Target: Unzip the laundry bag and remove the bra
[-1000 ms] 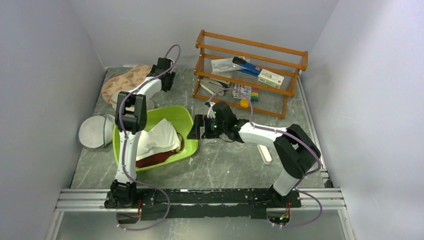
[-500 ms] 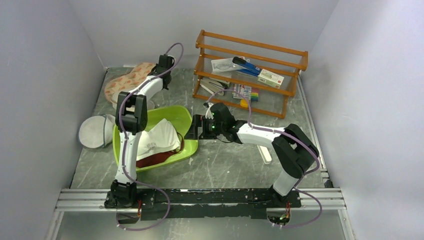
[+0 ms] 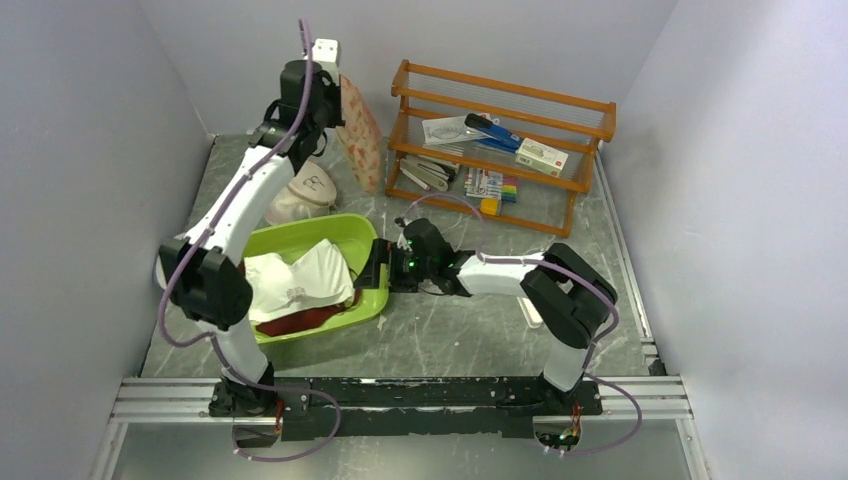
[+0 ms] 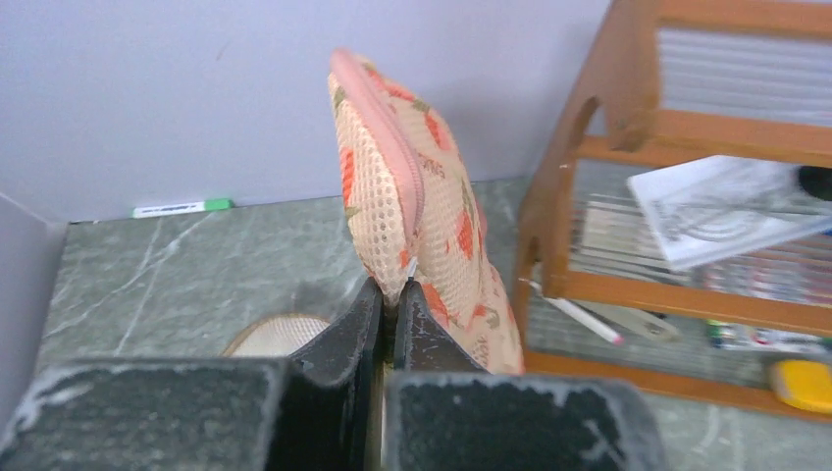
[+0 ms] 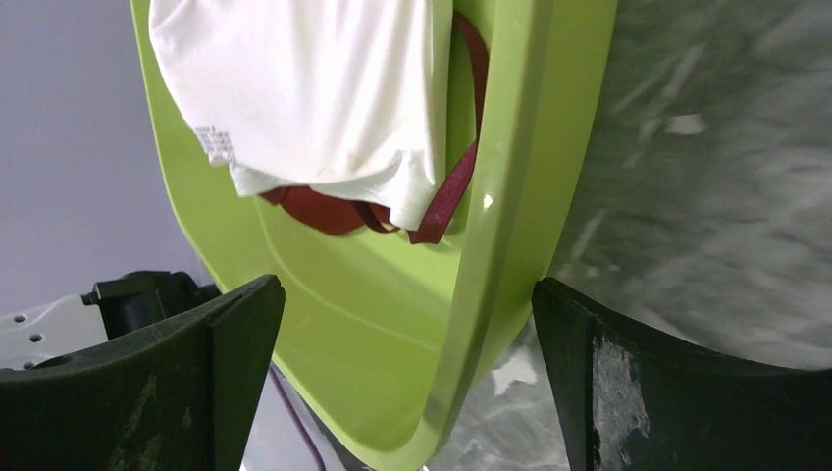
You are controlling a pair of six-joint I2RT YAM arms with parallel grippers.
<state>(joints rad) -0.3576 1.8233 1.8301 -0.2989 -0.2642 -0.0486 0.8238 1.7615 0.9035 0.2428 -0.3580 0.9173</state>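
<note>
On the counter [image 3: 470, 330] the green basin [image 3: 310, 232] sits, its rim between the spread, empty right fingers [image 5: 235, 334]. The laundry bag [image 3: 360, 135] hangs aloft beside the wooden rack [image 3: 500, 150], left fingers [image 4: 358, 324] clenched on its rim. We judge it light, soft, floppy mesh; a second hold belongs beside the zipper [image 4: 388, 137].

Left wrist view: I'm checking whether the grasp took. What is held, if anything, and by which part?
The left gripper is shut on the laundry bag, pinching its zippered rim. The right gripper is open around the green basin's rim, holding nothing.
</note>
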